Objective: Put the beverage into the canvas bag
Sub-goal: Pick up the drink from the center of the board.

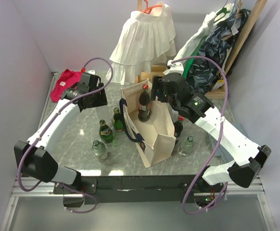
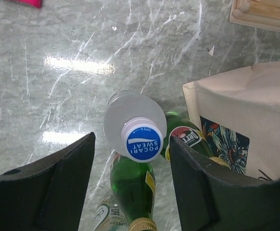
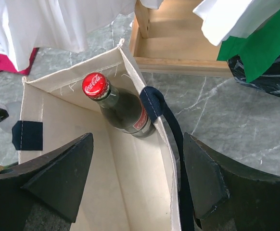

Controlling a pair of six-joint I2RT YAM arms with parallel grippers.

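Grey-green marbled table (image 1: 82,144) between pale lilac walls, seen from above, with two white robot arms reaching in from the near edge. A tall cream canvas bag (image 1: 157,144) with navy strap handles stands open near the middle of the table. Inside it, a dark Coca-Cola bottle (image 1: 144,103) with a red cap stands in the far corner, leaning against the bag's wall.

The right gripper (image 1: 157,91) hangs just above the bag's open mouth. In the right wrist view, the right gripper (image 3: 137,144) has its black fingers spread wide and holds nothing; the cola bottle (image 3: 120,108) and the cream inner wall of the bag (image 3: 82,159) show between them.

The left gripper (image 1: 97,98) is to the left of the bag. In the left wrist view, the left gripper (image 2: 130,144) is fairly wide and empty, a finger on either side of a clear Pocari Sweat bottle (image 2: 125,113) with a blue and white cap. That bottle stands upright on the table directly below, and neither finger touches it.

Two green glass bottles (image 1: 106,132) stand just left of the bag, with a clear bottle (image 1: 100,150) nearer the front edge. A dark bottle with a red cap (image 1: 178,126) and another clear bottle (image 1: 186,146) stand on the bag's right.

A white ruffled garment (image 1: 142,41) hangs on an orange hanger at the back. A pink cloth (image 1: 65,84) lies at the far left edge.
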